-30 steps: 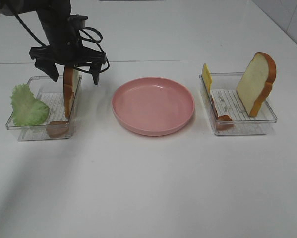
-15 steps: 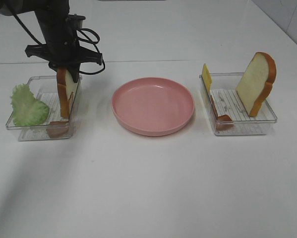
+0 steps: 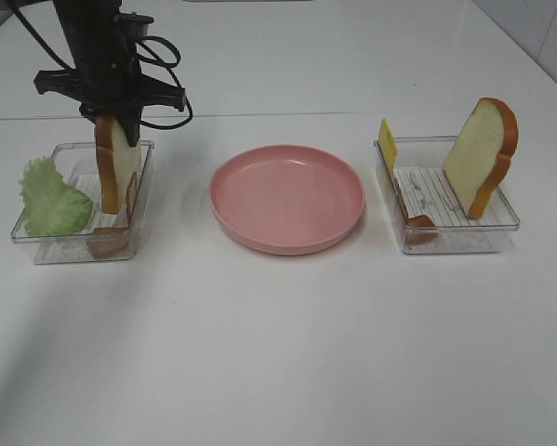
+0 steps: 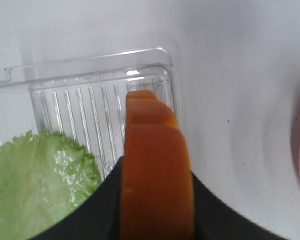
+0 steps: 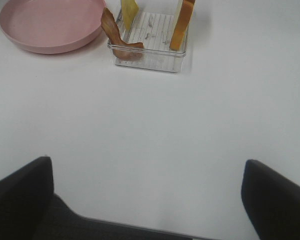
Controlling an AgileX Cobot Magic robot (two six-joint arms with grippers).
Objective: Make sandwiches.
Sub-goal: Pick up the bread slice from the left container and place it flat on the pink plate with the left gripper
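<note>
One bread slice — near tray wall

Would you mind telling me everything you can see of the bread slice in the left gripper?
The bread slice is a toy piece with a white face and an orange-brown crust, and it looks like foam or plastic. It hangs upright on edge, with its top clamped by the left gripper, whose fingers press on both faces. It sits over the right side of the clear left tray, apart from the lettuce. Whether its lower end touches the tray floor cannot be told.
</note>
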